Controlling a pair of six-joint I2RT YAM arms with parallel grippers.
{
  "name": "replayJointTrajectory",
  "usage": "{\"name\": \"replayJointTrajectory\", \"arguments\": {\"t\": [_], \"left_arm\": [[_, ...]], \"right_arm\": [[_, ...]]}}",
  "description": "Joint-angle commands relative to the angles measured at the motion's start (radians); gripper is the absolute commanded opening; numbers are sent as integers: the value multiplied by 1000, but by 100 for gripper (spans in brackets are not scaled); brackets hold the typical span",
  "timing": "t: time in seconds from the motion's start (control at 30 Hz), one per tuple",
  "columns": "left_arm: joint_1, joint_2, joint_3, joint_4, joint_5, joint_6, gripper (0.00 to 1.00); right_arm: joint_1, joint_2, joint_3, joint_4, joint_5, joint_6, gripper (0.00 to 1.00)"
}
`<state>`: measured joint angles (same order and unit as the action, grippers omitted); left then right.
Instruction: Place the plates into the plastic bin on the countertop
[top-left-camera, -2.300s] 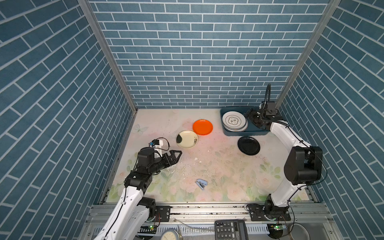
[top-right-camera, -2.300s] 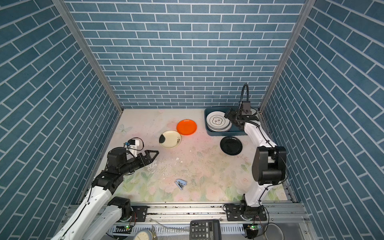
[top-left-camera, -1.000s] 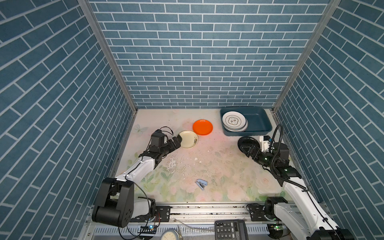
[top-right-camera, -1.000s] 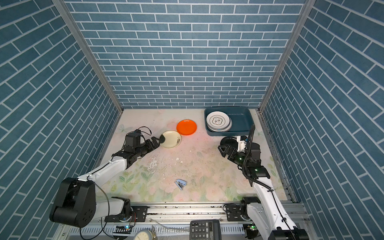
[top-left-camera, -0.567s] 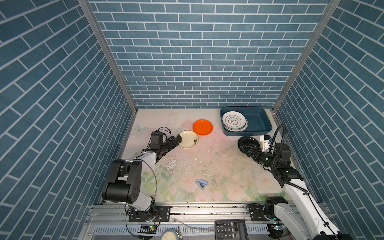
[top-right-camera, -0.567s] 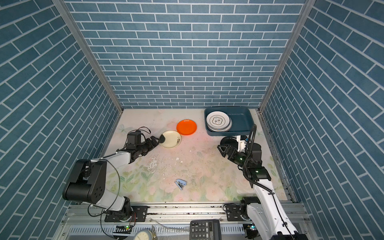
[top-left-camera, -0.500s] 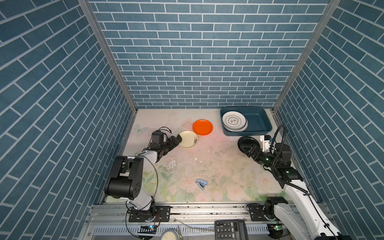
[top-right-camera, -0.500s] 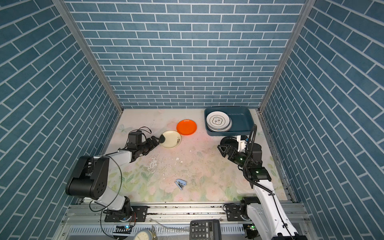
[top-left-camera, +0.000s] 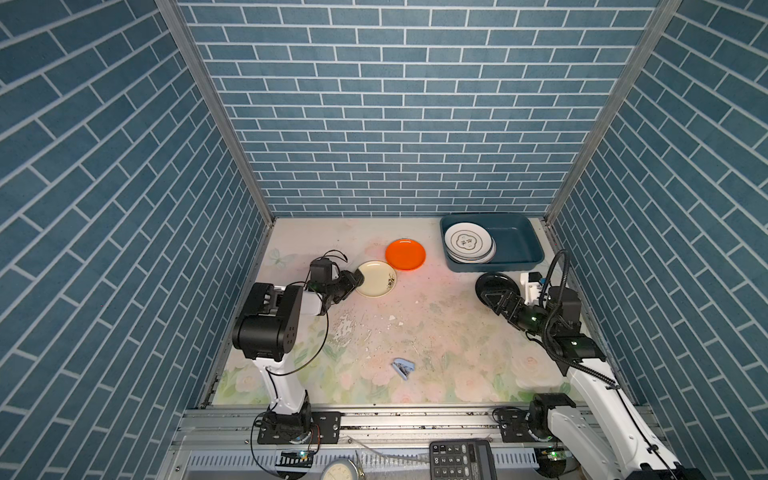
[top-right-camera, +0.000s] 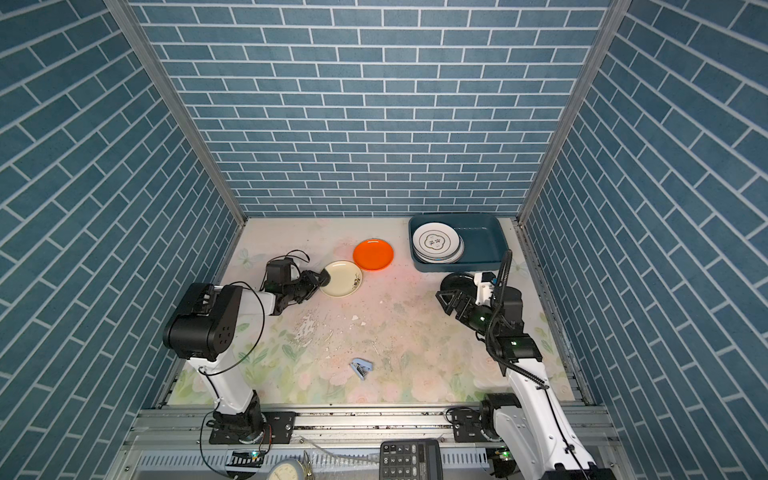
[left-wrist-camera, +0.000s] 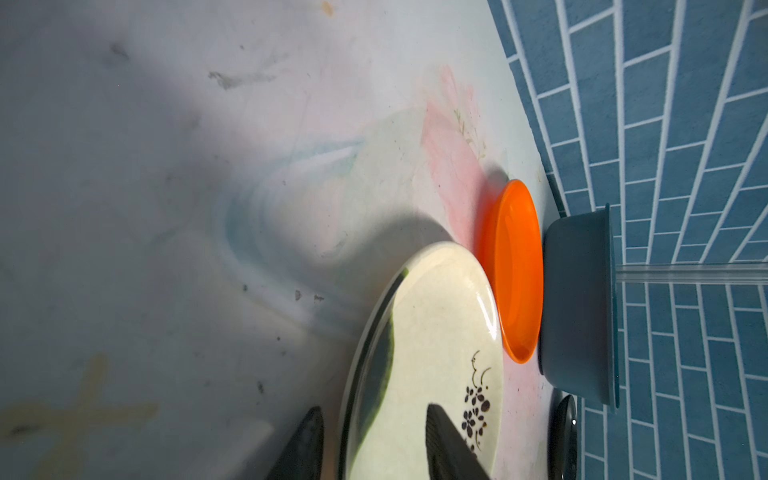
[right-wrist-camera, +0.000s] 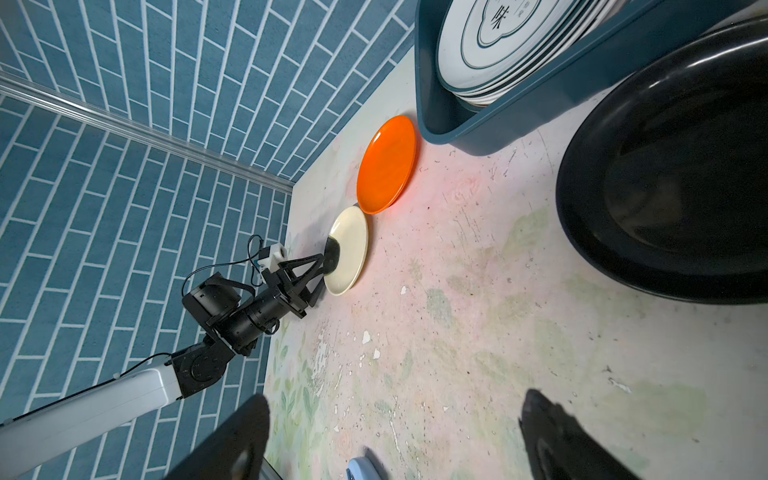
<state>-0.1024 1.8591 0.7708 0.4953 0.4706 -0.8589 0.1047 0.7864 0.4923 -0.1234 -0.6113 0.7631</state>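
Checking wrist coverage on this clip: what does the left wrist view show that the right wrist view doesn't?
Left wrist only: the black flower print on the cream plate. Right wrist only: white plates stacked in the plastic bin, the left arm, the open right pincer. Both: left pincer at the cream plate's rim, orange plate, black plate, the bin's wall.

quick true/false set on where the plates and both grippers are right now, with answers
1. The orange plate lies inside the plastic bin. False: it lies on the countertop, beside the bin.
2. A stack of white plates sits in the bin. True.
3. The right gripper holds the black plate. False: its jaws are open and the plate lies on the countertop.
4. The left gripper straddles the rim of the cream plate. True.
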Motion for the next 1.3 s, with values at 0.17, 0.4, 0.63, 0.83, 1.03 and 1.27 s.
{"name": "replayJointTrajectory", "arguments": {"t": [0.17,0.4,0.63,0.83,1.03,1.27], "left_arm": [[4,14,33,-122,-14,51,20],[4,12,32,-165,-26,68,6],[4,-26,30,-206,-33,96,0],[4,-163,23,-289,-37,119,0],[4,-357,2,-366,-66,95,0],[-2,-586,-24,-404,-127,27,0]], "right_arm": [[4,-28,-38,-2,43,42,93],[4,-83,-46,-67,62,39,93],[3,-113,-37,-132,70,39,93],[4,-98,-44,-122,89,46,92],[6,-6,-13,-75,74,57,91],[67,84,57,-50,54,118,91]]}}
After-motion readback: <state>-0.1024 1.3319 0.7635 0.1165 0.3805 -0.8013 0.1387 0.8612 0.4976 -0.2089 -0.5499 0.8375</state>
